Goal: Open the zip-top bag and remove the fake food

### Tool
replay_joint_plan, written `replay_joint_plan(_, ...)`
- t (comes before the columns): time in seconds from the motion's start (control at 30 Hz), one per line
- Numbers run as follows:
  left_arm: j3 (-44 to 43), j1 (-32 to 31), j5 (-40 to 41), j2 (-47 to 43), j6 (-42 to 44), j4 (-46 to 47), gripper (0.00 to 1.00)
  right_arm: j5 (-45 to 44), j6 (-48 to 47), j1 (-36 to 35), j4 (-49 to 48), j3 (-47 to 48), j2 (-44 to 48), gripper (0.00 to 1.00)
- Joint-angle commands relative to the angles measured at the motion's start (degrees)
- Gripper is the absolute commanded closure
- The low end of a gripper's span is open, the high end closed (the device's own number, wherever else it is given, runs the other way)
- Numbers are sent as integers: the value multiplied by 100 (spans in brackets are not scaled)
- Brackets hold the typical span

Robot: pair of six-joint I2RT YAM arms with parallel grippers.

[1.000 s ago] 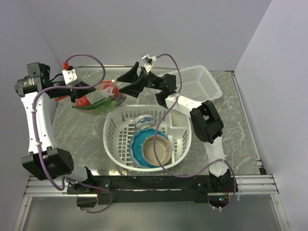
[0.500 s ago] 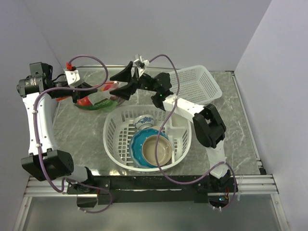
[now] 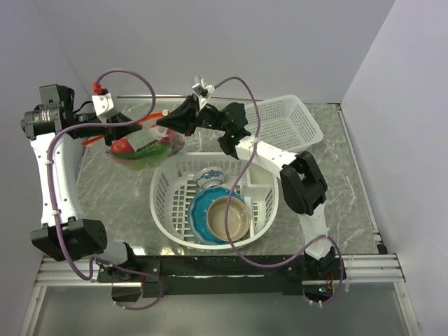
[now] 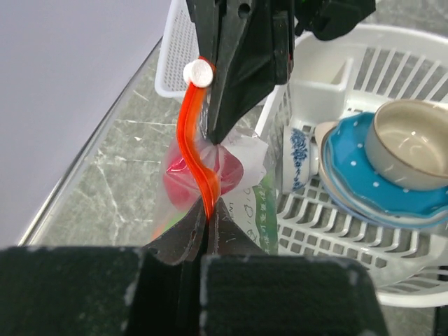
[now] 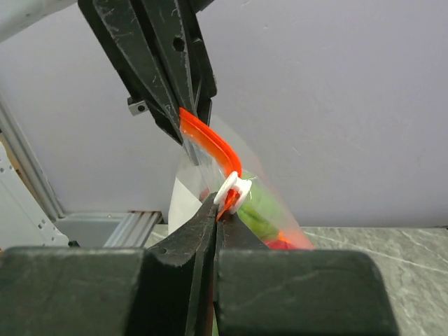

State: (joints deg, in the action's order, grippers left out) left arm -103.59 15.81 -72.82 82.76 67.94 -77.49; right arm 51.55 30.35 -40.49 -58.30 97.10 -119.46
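Observation:
The zip-top bag [image 3: 150, 144] hangs between both grippers above the table's back left, its red-orange zip strip [image 4: 189, 133] stretched from one to the other. My left gripper [image 4: 208, 211] is shut partway along the strip. At one end my right gripper [image 5: 222, 204] is shut on the strip, right at the white slider [image 5: 234, 190]. Inside the bag the fake food shows as a red piece [image 4: 180, 179] and green pieces [image 5: 263, 207]. From above, the left gripper [image 3: 142, 128] and the right gripper [image 3: 162, 120] nearly meet over the bag.
A round white basket [image 3: 159, 187] holds a blue plate [image 3: 199, 211], a beige bowl [image 3: 227, 218] and a blue-patterned cup [image 3: 208, 176], just in front of the bag. A white mesh tray [image 3: 288, 123] leans at the back right. Walls stand close behind and left.
My right gripper, open a second ago, has moved left to the bag and shut on the zip strip at the slider. The left gripper has kept its hold and lifted the strip slightly.

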Motion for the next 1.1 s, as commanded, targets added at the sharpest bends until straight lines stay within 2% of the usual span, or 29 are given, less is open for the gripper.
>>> replay_joint_plan(0.0, -162, 18, -664, -84, -998, 602, 95, 118, -125, 41, 38, -130, 186, 100)
replay_joint_plan(0.03, 21, 18, -620, -137, -1211, 821, 83, 118, -160, 41, 56, -165, 238, 100)
replay_joint_plan(0.07, 162, 10, -533, -268, -1439, 1450, 61, 118, -213, 32, 108, -235, 282, 100)
replay_joint_plan(0.1, 312, 18, -497, -365, -2068, 1822, 11, 118, -318, 24, 178, -244, 344, 100)
replay_joint_plan(0.13, 679, 1, -462, -470, -2422, 2304, 1, 118, -380, 24, 257, -235, 362, 100)
replay_joint_plan(0.2, 1041, -17, -365, -822, -3125, 3409, 3, 119, -555, -20, 459, -157, 414, 100)
replay_joint_plan(0.27, 1227, -43, -435, -902, -3313, 3679, 3, 180, -661, -82, 644, 18, 406, 100)
replay_joint_plan(0.37, 956, -87, -795, -649, -3576, 3689, 3, 233, -863, -204, 1022, 291, 309, 100)
replay_joint_plan(0.47, 998, -140, -1286, -446, -4830, 4565, 2, 224, -1223, -398, 1461, 467, 265, 100)
replay_joint_plan(0.5, 1077, -149, -1479, -402, -5591, 4829, 1, 198, -1433, -433, 1723, 503, 248, 100)
replay_joint_plan(0.53, 1269, -192, -1733, -366, -5964, 5510, 1, 171, -1531, -512, 1856, 555, 256, 100)
replay_joint_plan(0.6, 1516, -237, -1824, -427, -6755, 6155, 2, 163, -1646, -539, 2068, 652, 222, 100)
replay_joint_plan(0.67, 1964, -280, -1693, -681, -6942, 6718, 2, 171, -1620, -539, 2069, 687, 212, 100)
replay_joint_plan(0.77, 2422, -298, -1613, -867, -7110, 7081, 3, 198, -1637, -556, 2130, 740, 204, 100)
replay_joint_plan(0.83, 2327, -298, -1526, -832, -6657, 6619, 7, 171, -1681, -539, 2191, 758, 204, 100)
replay_joint_plan(0.87, 2195, -298, -1255, -797, -6210, 5484, 8, 145, -1768, -539, 2270, 784, 212, 100)
replay_joint_plan(0.9, 2029, -298, -1105, -744, -4831, 4577, 10, 93, -1813, -521, 2323, 793, 221, 100)
replay_joint_plan(0.97, 1370, -429, -753, -482, -3452, 3151, 11, 75, -1813, -495, 2376, 863, 186, 100)
replay_joint_plan(1.0, 1159, -482, -482, -358, -2428, 1926, 15, 83, -1796, -443, 2385, 915, 108, 100)
replay_joint_plan(1.07, 614, -667, -304, 10, -1735, 1074, 23, 101, -1734, -416, 2481, 1169, 2, 100)
